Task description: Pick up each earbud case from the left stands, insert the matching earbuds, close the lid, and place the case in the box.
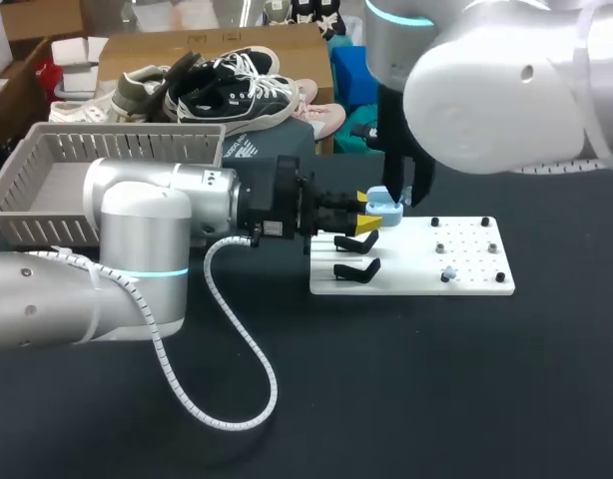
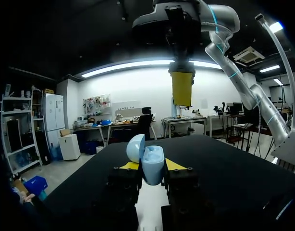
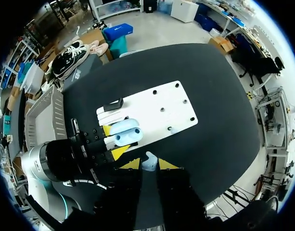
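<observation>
Case [image 2: 153, 169], lid open, clamped upright between left gripper [image 2: 152, 165] fingers; contents not discernible. Right gripper [image 3: 148, 164] just above it, pinching earbud [image 3: 148, 160]. Box [image 1: 137, 147] well to the left of left gripper.

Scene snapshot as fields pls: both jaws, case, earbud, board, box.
left jaws: shut on earbud case, one per side
case lid: open
right jaws: shut on earbud, above the case
board: white; two black stands empty; one small pale piece on it, likely an earbud
box: grey, slatted, left of the board
</observation>
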### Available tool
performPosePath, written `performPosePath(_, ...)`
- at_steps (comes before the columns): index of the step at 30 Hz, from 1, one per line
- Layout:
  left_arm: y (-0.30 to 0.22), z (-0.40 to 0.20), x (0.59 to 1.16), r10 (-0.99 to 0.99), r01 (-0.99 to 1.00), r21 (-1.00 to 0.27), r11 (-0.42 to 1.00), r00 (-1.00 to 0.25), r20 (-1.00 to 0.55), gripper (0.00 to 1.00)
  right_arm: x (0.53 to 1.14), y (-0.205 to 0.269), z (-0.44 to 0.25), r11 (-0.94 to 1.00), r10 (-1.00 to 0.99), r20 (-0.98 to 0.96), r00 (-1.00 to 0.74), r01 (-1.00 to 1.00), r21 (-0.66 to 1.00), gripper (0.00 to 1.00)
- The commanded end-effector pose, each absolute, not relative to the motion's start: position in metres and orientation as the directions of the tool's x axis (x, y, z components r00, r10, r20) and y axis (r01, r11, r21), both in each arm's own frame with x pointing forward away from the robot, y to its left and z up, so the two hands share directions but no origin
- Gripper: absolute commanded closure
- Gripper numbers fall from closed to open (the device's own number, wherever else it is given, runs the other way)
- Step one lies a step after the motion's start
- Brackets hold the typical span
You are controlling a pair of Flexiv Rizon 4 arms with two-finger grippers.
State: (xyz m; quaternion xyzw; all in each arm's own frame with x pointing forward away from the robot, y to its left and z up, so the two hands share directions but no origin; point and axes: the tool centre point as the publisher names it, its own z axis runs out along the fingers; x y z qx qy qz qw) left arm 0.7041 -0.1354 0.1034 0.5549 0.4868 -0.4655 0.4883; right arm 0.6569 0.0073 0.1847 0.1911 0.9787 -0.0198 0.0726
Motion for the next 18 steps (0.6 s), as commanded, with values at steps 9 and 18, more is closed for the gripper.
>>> performPosePath(9, -0.1355, 0.1033, 0.7023, 0.086, 0.995, 0.091, -0.043, 0.094, -0.992, 1.0, 0.6672, 0.0161, 0.1789, 0.933, 0.346, -0.131, -0.929, 0.356, -0.059, 1.0)
performPosePath(18, -0.1355, 0.1033, 0.7023, 0.086, 0.995, 0.091, -0.043, 0.094, -0.992, 1.0, 0.6673, 0.0162, 0.1788, 0.933, 0.346, -0.135, -0.929, 0.356, -0.057, 1.0)
